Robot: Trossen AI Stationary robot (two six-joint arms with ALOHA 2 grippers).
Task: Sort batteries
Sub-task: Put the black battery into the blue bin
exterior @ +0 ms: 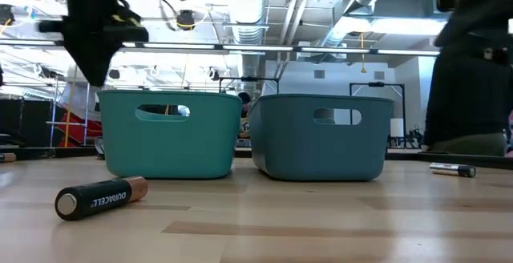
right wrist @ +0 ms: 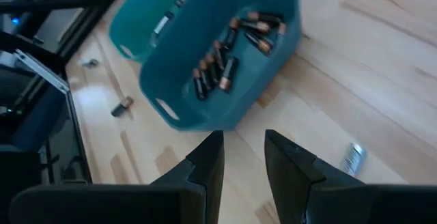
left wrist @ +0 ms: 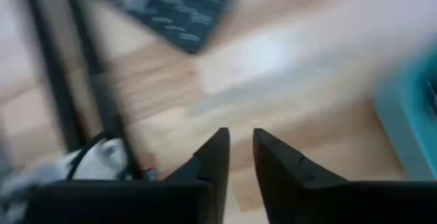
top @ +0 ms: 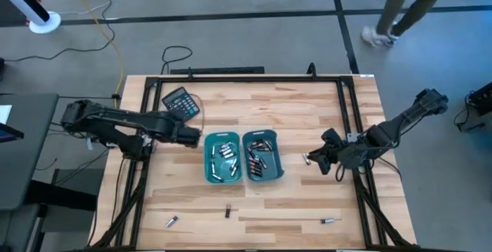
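**High view: both grippers empty beside the two bins**

High view shows the left gripper (top: 196, 137) just beside the left bin (top: 206, 171), near its upper left corner, with the calculator (top: 181, 103) close behind the arm. In the left wrist view its fingers (left wrist: 215, 162) stand a narrow gap apart with nothing between them, above bare table (left wrist: 293, 67).

The right gripper (top: 317, 160) sits to the right of the right bin (top: 280, 167), apart from it. In the right wrist view its fingers (right wrist: 208, 162) are parted with nothing held; a silver battery (right wrist: 352, 158) lies on the wood just beside them, and the right bin ahead holds dark, copper-ended batteries (right wrist: 225, 63).

Silvery batteries (top: 223, 158) fill the left bin. Loose ones lie well away from both grippers near the table's front edge: one silver (top: 171, 221), one dark (top: 227, 211), one silver (top: 330, 221). In the low view, a dark copper-ended cell (exterior: 100, 198) lies in front of the left bin.
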